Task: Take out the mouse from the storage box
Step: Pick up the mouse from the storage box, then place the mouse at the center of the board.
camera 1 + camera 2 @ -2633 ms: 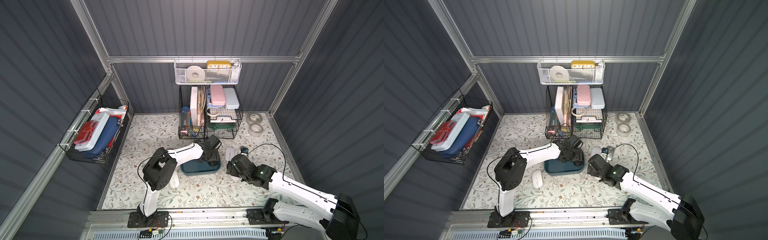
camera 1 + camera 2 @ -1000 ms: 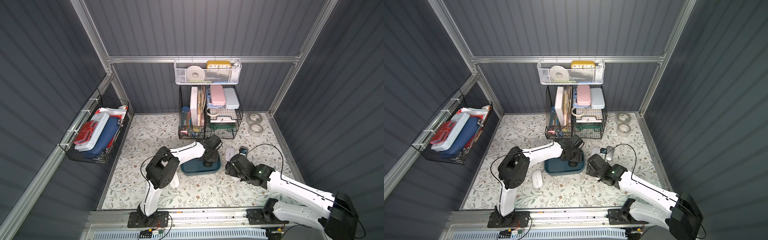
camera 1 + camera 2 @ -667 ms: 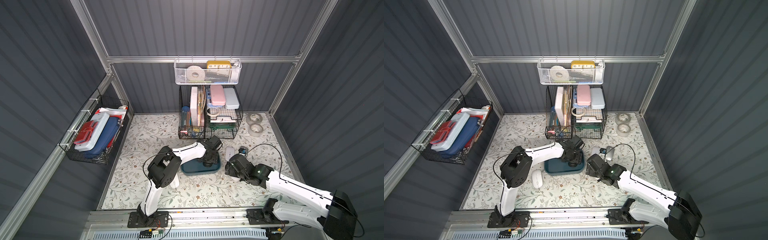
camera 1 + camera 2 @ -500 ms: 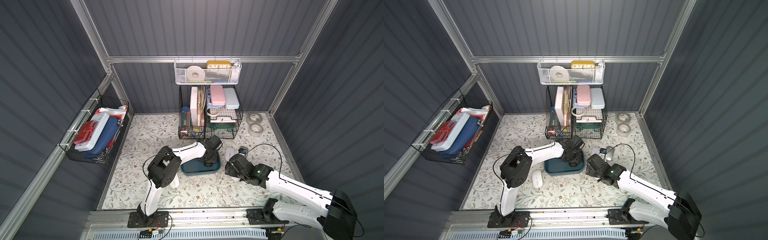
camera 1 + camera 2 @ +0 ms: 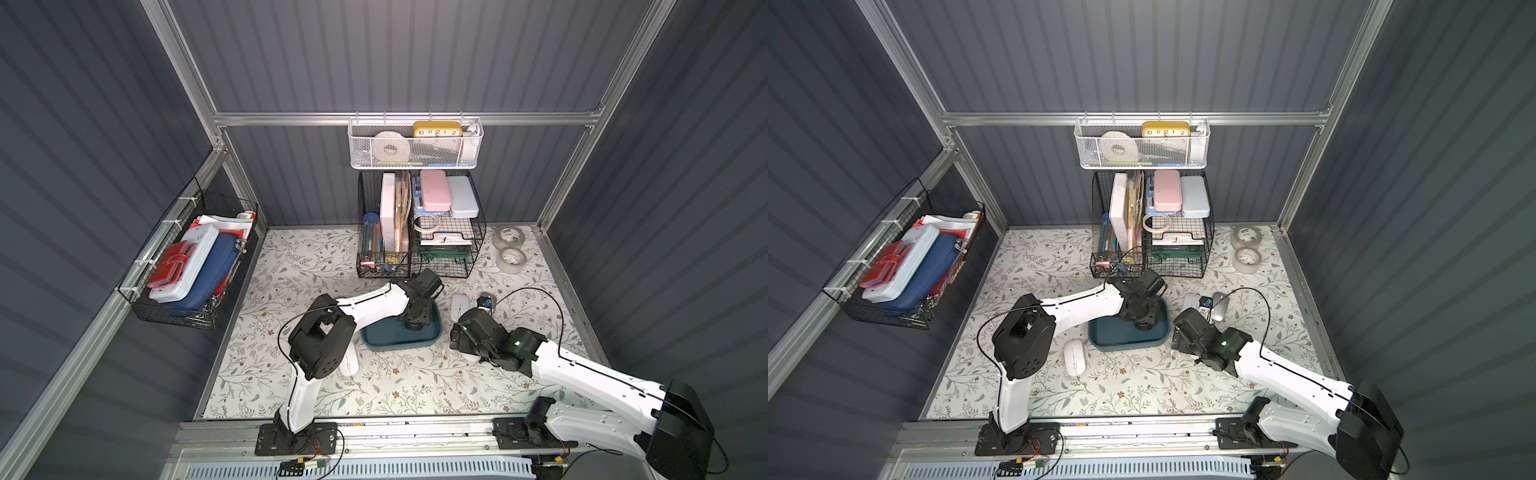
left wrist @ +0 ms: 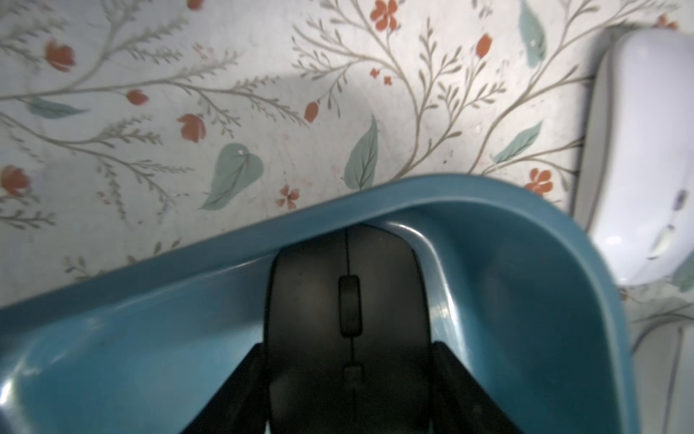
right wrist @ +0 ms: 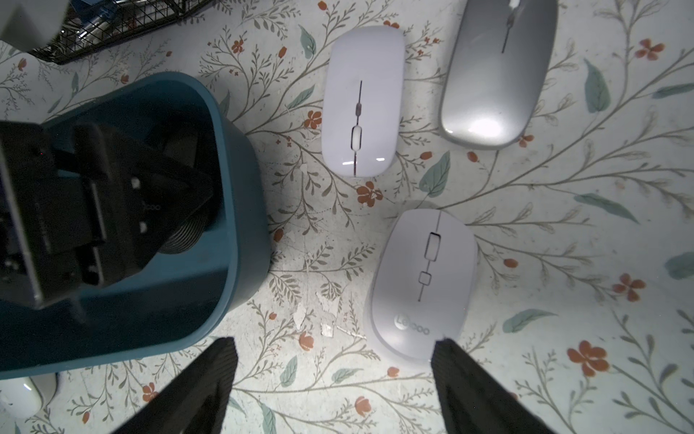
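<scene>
The left gripper [image 6: 347,353] was clamped on the black mouse [image 6: 347,297], down inside the teal storage box [image 6: 525,263] against its wall; the right gripper [image 7: 334,357] hung open over the floral mat [image 7: 563,225] just beside it

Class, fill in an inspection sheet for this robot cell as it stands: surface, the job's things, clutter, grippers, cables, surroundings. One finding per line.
Surface: floral mat, flat, scuffed beside the box.
Job's things: black mouse lies inside the storage box, nose at its wall.
Clutter: outside the box, a slim white mouse, silver mouse, pale mouse and a fourth mouse; two tape rolls.
Grippers: left gripper shut on the black mouse, a finger on each side; right gripper open, holding nothing, by the pale mouse.
Cables: black cable arches over the right arm; no snag seen.
Surroundings: grey ribbed walls; white mesh basket on the rail; black wire baskets at the back.
</scene>
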